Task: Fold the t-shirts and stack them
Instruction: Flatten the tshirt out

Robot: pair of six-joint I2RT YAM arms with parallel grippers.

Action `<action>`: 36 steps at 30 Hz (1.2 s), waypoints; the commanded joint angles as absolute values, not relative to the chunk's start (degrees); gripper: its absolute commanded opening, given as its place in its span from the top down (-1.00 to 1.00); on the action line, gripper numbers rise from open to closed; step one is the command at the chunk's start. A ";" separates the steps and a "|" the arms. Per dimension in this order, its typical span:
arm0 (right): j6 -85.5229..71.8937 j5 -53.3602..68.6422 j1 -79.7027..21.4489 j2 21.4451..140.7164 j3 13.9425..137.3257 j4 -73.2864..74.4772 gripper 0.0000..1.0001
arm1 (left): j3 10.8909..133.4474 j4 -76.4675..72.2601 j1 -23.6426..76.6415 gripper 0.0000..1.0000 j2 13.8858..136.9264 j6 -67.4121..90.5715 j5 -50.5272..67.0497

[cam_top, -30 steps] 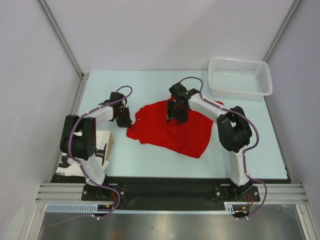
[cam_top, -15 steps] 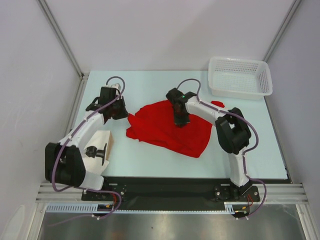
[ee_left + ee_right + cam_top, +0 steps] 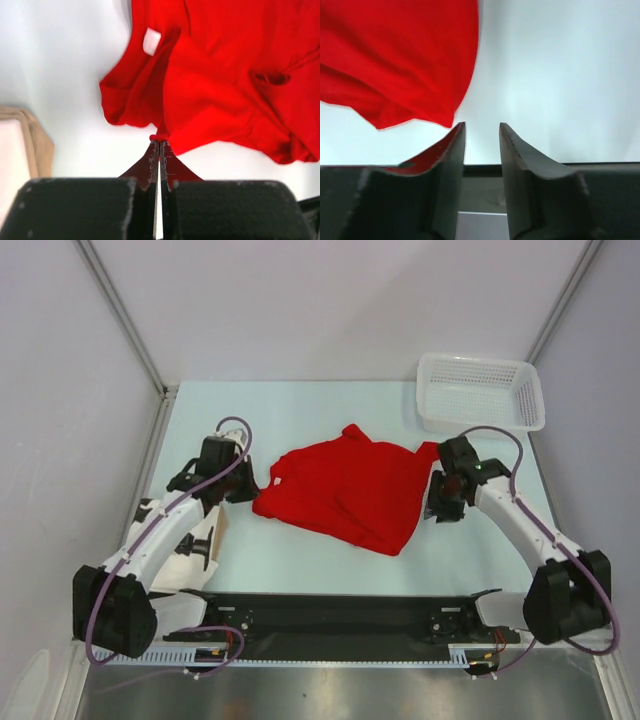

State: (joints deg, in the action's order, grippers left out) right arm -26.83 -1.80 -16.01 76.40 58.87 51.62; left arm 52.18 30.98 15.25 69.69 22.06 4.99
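One red t-shirt (image 3: 345, 495) lies spread and wrinkled in the middle of the table, its neck to the left. In the left wrist view the t-shirt (image 3: 225, 90) fills the upper right, with a white neck label (image 3: 151, 41). My left gripper (image 3: 244, 490) is at the shirt's left edge. Its jaws are shut on a small pinch of the red hem (image 3: 159, 141). My right gripper (image 3: 437, 510) is just off the shirt's right edge. It is open and empty (image 3: 482, 127), and the shirt (image 3: 400, 60) lies up and to the left of its fingers.
A white mesh basket (image 3: 480, 392) stands at the back right corner. A tan and white flat piece (image 3: 205, 530) lies at the left by the left arm and also shows in the left wrist view (image 3: 30, 145). A black rail (image 3: 340, 610) runs along the near edge.
My right arm has left the shirt's middle and swung out to its right edge. The shirt still lies about as it did. My left gripper has stayed at the left edge.
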 commanded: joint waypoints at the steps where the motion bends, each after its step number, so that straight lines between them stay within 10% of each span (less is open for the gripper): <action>1: -29.61 4.38 -17.04 71.29 55.03 49.69 0.17 | 50.02 31.11 16.08 0.99 66.45 22.85 5.80; 4: -33.48 11.22 -19.24 77.05 57.02 35.10 -0.40 | 50.18 32.07 16.17 0.99 66.27 22.94 6.32; 10: -26.73 5.31 -33.73 101.58 83.26 41.30 -0.46 | 50.63 33.13 17.58 0.99 66.09 23.29 6.86; 16: -23.37 0.10 -39.37 117.73 100.08 48.67 -0.12 | 47.99 32.52 17.58 0.99 63.46 22.76 5.10; 22: -18.65 -11.07 -43.24 121.03 104.95 56.52 -0.63 | 47.99 31.73 17.58 0.99 62.75 22.50 5.36; 36: -19.95 -6.51 -37.88 119.54 95.37 51.16 0.15 | 51.42 32.43 17.49 0.99 66.27 19.95 5.80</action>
